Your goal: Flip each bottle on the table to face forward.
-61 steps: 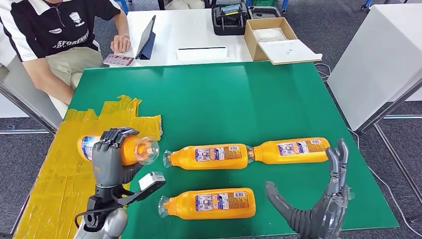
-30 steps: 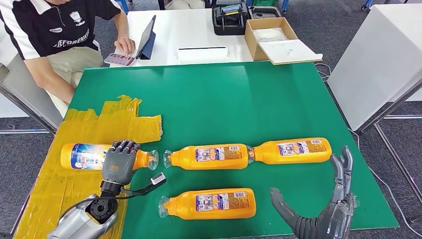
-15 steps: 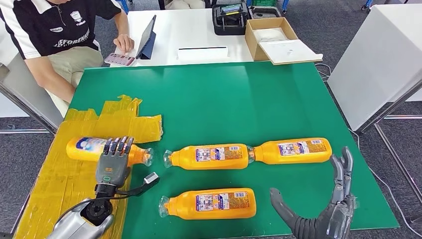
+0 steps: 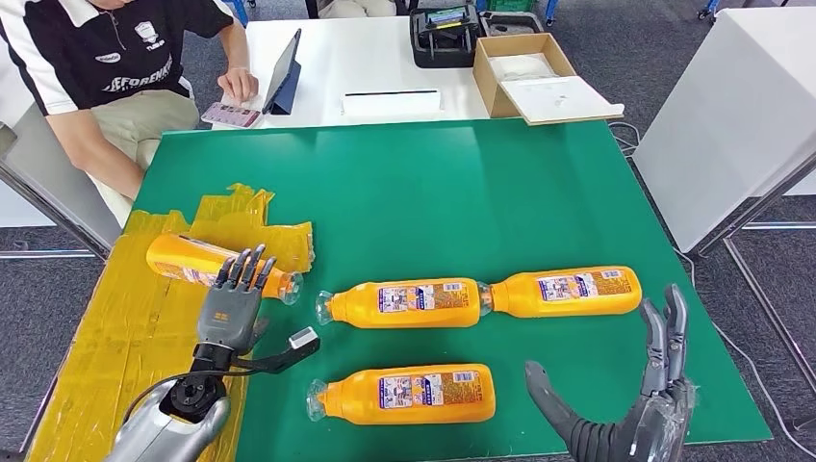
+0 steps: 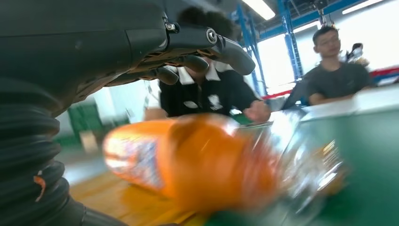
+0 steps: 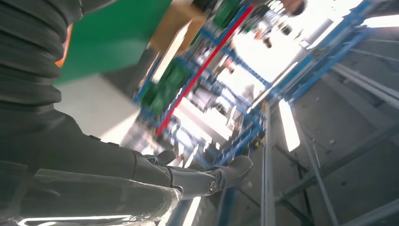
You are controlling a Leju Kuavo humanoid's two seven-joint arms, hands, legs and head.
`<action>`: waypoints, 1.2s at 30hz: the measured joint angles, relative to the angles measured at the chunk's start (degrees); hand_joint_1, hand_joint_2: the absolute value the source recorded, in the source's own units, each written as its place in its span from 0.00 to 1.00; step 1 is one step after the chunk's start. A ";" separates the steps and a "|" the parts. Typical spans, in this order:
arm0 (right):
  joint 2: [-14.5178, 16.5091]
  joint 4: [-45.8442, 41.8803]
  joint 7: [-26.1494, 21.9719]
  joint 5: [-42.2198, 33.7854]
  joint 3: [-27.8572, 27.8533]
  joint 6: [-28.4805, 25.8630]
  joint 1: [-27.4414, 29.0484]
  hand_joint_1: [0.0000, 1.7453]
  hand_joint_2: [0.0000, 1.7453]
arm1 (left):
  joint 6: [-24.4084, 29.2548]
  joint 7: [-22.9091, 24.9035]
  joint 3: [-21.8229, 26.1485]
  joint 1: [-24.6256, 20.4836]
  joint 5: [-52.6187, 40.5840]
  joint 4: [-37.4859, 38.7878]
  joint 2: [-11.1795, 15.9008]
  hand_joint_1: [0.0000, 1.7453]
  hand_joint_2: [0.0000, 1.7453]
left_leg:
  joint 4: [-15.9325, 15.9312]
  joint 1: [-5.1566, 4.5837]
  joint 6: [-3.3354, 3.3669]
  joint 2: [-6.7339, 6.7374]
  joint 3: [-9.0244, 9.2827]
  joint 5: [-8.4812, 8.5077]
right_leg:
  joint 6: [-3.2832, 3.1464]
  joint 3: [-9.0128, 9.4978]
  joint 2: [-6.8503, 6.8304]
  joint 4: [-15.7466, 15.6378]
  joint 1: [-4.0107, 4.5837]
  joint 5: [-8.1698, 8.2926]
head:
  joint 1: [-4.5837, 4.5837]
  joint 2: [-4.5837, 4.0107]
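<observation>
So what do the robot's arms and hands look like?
The left arm is shiny silver with a round joint and a black cable looping beside it. The left hand is grey with darker fingers, and a small silver-tipped box sticks out at its wrist. The right hand is dark grey with long, thin fingers and a ribbed cover.

Four orange bottles (image 4: 404, 303) lying flat, leftmost (image 4: 188, 260) angled, label seemingly hidden

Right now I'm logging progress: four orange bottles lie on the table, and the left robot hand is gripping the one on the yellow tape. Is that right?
Not quite. The head view shows the left robot hand open, fingers spread over the bottle on the yellow tape, not gripping it. The rest holds: four orange bottles lie on the table.
</observation>
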 joint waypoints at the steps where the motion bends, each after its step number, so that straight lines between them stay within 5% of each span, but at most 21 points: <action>1: 0.19 -0.15 1.28 2.60 -0.57 0.26 0.14 0.00 1.00 | 0.05 -2.79 2.03 0.67 1.91 -1.75 -1.20 0.00 1.00 | 0.00 0.00 0.00 0.01 -0.01 0.00 | 0.00 0.00 0.00 0.00 0.00 0.00 | 0.01 0.00; 8: 0.09 -0.44 9.10 15.14 -6.32 4.91 -0.97 0.00 1.00 | 2.33 -12.22 10.93 6.21 16.30 -19.86 -5.86 0.00 1.00 | 0.00 0.01 0.00 0.02 -0.02 -0.05 | 0.00 0.00 0.04 -0.01 0.00 0.00 | 0.01 0.00; 17: -1.36 0.03 10.60 17.07 -11.10 7.96 -2.84 0.00 1.00 | 5.35 -13.55 13.96 8.83 18.39 -30.96 -6.18 0.00 1.00 | -0.01 0.03 0.00 -0.01 -0.01 -0.02 | 0.00 0.01 0.01 0.00 0.03 0.00 | 0.00 0.00; 23: -2.62 0.79 13.66 20.72 -13.18 21.95 -4.26 0.00 1.00 | 4.36 -16.73 13.74 8.53 25.02 -32.77 -6.24 0.00 1.00 | 0.00 0.02 0.00 0.00 0.01 -0.01 | 0.00 0.01 0.00 -0.01 0.03 0.00 | -0.01 0.00; 28: -6.87 5.35 9.99 17.59 -15.88 32.87 -7.66 0.00 1.00 | -1.24 -21.88 10.76 7.02 34.32 -32.39 -6.90 0.00 1.00 | 0.01 -0.05 0.05 0.00 0.00 0.02 | 0.06 0.01 0.01 -0.01 -0.03 0.05 | -0.02 0.00; 33: -7.38 5.94 9.44 17.07 -16.03 33.62 -8.14 0.00 1.00 | -1.47 -22.17 10.47 6.71 34.87 -32.23 -6.97 0.00 1.00 | 0.02 -0.07 0.07 0.00 0.00 0.04 | 0.07 0.01 0.00 -0.01 -0.04 0.05 | -0.02 0.00; 36: -14.95 16.23 3.42 11.68 -17.21 37.25 -13.11 0.00 1.00 | -2.66 -24.88 7.58 4.40 40.98 -28.98 -7.26 0.00 1.00 | 0.03 -0.19 0.26 -0.02 -0.06 0.13 | 0.19 0.02 -0.01 -0.01 -0.20 0.14 | 0.00 0.00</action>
